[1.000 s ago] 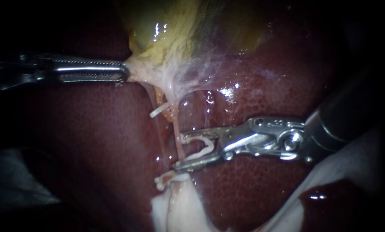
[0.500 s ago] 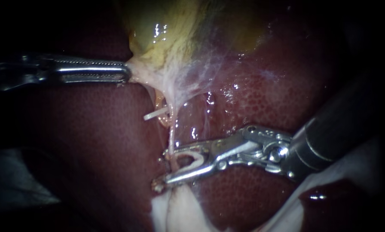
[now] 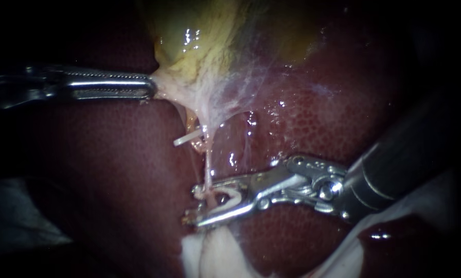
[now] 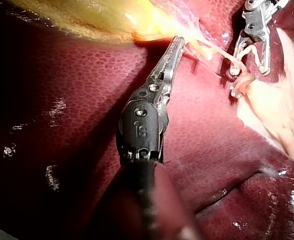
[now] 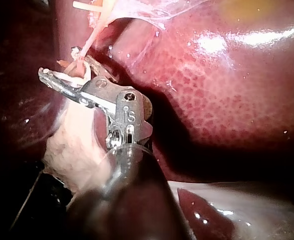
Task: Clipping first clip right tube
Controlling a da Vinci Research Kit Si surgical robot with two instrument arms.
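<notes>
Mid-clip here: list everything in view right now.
liver: one, dark red, behind everything.
gallbladder: one, yellow-green, top of endoscope view.
tube: one, pale pink, from the gallbladder down into the right instrument.
loaded clip: one, white, in the right instrument, around the tube.
second clip: one, white, beside the tube, nearer the gallbladder.
pale tissue: one patch, whitish, below the right instrument.
left instrument: one, silver, shut on the gallbladder's edge.
right instrument: one, silver, open, holding the loaded clip.

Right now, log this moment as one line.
left instrument: shut on tissue at gallbladder | right instrument: open, holding clip | clip: straddles tube, not closed
</notes>
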